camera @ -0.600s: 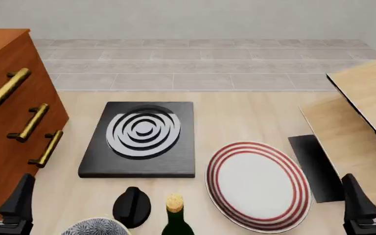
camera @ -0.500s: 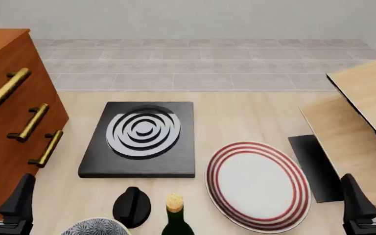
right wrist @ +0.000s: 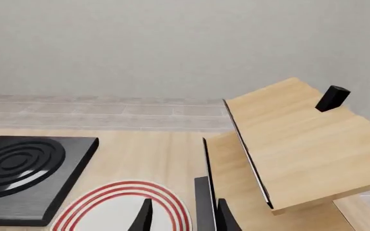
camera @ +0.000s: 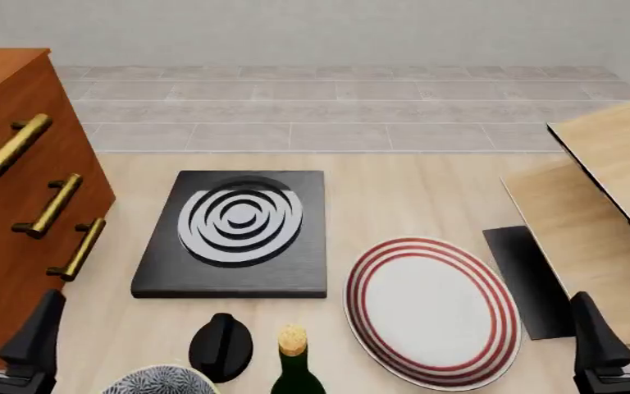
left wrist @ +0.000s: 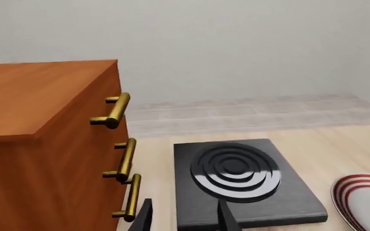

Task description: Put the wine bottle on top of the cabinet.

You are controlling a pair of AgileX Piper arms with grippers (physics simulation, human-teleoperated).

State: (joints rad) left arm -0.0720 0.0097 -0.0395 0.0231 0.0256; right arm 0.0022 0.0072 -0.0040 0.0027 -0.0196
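Evidently nothing is done: the slim dark green cork-topped wine bottle [camera: 295, 369] stands ungrasped on the table [camera: 403, 193], off the reddish-brown wooden cabinet [camera: 9, 205]; both the left gripper [camera: 3, 328] and right gripper [camera: 622, 328] are spread and empty.

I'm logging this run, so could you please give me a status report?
Both grippers, left and right, open, empty. Wine bottle upright on table, untouched. Cabinet top free.

Cabinet [camera: 9, 205] sits far left, burner [camera: 235, 234] just right of it. Plate [camera: 433, 310] is right of the burner and a bit nearer. Bottle [camera: 295, 369] and knob [camera: 221, 346] stand side by side in front of the burner, boards [camera: 600, 213] far right.
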